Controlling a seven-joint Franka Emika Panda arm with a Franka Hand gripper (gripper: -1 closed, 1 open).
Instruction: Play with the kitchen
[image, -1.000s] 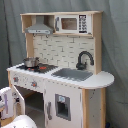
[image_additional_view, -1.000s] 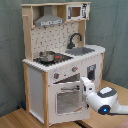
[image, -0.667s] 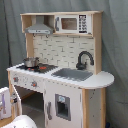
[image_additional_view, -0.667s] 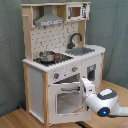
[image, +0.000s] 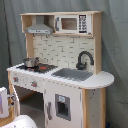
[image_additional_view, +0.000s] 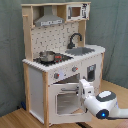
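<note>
- One kitchen (image_additional_view: 60, 60) of white and light wood stands on a wooden floor (image_additional_view: 15, 117) before a grey curtain (image: 115, 45) in both exterior views
- A small pot (image_additional_view: 46, 56) sits on its stovetop, left of the grey sink (image: 74, 74) and black faucet (image: 84, 59)
- The pincer (image_additional_view: 81, 86) is at the oven door (image_additional_view: 65, 97) in the second exterior view; whether spread or pressed together, I cannot tell

You've got both exterior views aimed at the kitchen (image: 60, 70) (image_additional_view: 62, 60) from mid-range. The first exterior view faces its front from the sink end; the second exterior view comes in from the stove end, with the arm (image_additional_view: 102, 102) nearest the lens.
</note>
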